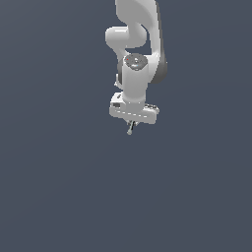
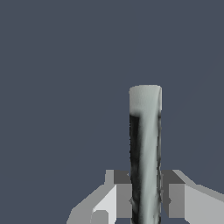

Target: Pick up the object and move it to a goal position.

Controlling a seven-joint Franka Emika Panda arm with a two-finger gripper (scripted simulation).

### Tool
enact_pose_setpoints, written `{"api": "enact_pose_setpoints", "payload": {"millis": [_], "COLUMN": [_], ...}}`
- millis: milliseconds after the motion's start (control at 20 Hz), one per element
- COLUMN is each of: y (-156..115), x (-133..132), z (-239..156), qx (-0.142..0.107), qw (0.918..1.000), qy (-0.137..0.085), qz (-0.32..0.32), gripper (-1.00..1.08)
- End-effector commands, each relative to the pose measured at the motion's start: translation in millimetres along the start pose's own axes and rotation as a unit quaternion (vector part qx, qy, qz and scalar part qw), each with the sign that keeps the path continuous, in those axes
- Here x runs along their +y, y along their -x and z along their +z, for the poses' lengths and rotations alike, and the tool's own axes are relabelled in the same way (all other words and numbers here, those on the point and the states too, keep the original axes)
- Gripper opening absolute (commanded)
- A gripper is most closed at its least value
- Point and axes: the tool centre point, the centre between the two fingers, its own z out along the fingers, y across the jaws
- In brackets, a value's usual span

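Our gripper (image 1: pixel 131 123) holds the rod (image 1: pixel 130 129).
In the wrist view we see both fingers (image 2: pixel 124 199) clamped against the rod (image 2: pixel 145 148), its pale end sticking out beyond them.

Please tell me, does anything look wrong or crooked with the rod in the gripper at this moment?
Nothing stands out. The rod sits between the gripper fingers, which close on it from both sides, and it points straight out from them. In the exterior view it hangs below the gripper with only a slight slant, and nothing around looks spilled or damaged.
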Motion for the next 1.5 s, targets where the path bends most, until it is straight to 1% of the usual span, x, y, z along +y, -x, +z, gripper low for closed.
{"api": "enact_pose_setpoints", "payload": {"millis": [0,900,1150,1450], "y": [3.8,25.7,28.7,29.9], "x": [5.1,39.2,45.7,50.3], "z": [-26.5,-215.6,-253.6,-281.7], "qx": [0.0,0.0,0.0,0.0], "qw": [1.0,1.0,1.0,1.0], "qy": [0.0,0.0,0.0,0.0], "qz": [0.0,0.0,0.0,0.0], "gripper": [-1.0,-1.0,-1.0,-1.0]}}
